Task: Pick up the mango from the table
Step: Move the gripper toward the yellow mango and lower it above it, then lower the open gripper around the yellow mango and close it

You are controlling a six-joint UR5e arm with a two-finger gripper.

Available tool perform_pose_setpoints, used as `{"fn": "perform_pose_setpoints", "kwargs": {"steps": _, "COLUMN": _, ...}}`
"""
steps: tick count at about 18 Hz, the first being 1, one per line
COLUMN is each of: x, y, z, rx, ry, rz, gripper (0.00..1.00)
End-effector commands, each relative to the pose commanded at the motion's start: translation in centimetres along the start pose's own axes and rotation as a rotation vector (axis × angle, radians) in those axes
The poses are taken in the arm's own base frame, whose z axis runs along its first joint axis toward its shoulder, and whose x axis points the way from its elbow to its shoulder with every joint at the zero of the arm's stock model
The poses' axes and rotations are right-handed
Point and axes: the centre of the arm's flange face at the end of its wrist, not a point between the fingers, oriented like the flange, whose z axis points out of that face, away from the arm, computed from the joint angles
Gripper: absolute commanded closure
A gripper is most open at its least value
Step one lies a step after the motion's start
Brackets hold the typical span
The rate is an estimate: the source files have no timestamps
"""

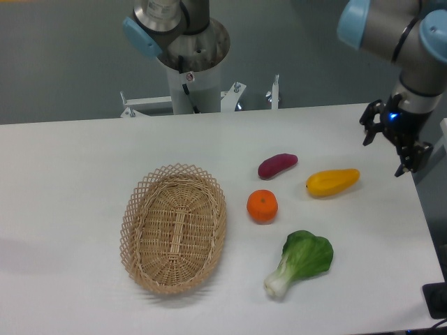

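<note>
Our claw (pixel 388 148) hangs with fingers spread wide and empty above the counter's (pixel 84 174) far right edge. We see the mango (pixel 332 182) lying on the counter to its lower left, long axis nearly left-right, right end tilted up.

Open white table (pixel 77 174) is lying all around the mango (pixel 332 182) at right of frame, with the gripper (pixel 386 148) hanging above its upper right, jaws spread. A purple sweet potato (pixel 277 165) and an orange (pixel 262 206) are crowding the left side, greens (pixel 302 259) sitting below.
</note>
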Motion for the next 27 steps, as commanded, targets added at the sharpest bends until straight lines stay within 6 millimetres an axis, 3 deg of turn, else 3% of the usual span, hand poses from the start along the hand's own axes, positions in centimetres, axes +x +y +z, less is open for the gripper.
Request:
{"fn": "perform_pose_setpoints", "kwargs": {"steps": 7, "x": 2.4, "y": -1.1, "z": 6.9, "rx": -0.021, "ry": -0.013, "rz": 0.006, "gripper": 0.0}}
{"fn": "perform_pose_setpoints", "kwargs": {"steps": 10, "x": 3.5, "y": -1.4, "z": 8.5, "rx": -0.015, "ry": 0.004, "rz": 0.005, "gripper": 0.0}}
{"fn": "perform_pose_setpoints", "kwargs": {"steps": 14, "x": 4.1, "y": -2.2, "z": 10.2, "rx": -0.005, "ry": 0.027, "rz": 0.015, "gripper": 0.0}}
{"fn": "perform_pose_setpoints", "kwargs": {"steps": 27, "x": 5.8, "y": -4.1, "z": 13.3, "rx": 0.001, "ry": 0.036, "rz": 0.021, "gripper": 0.0}}
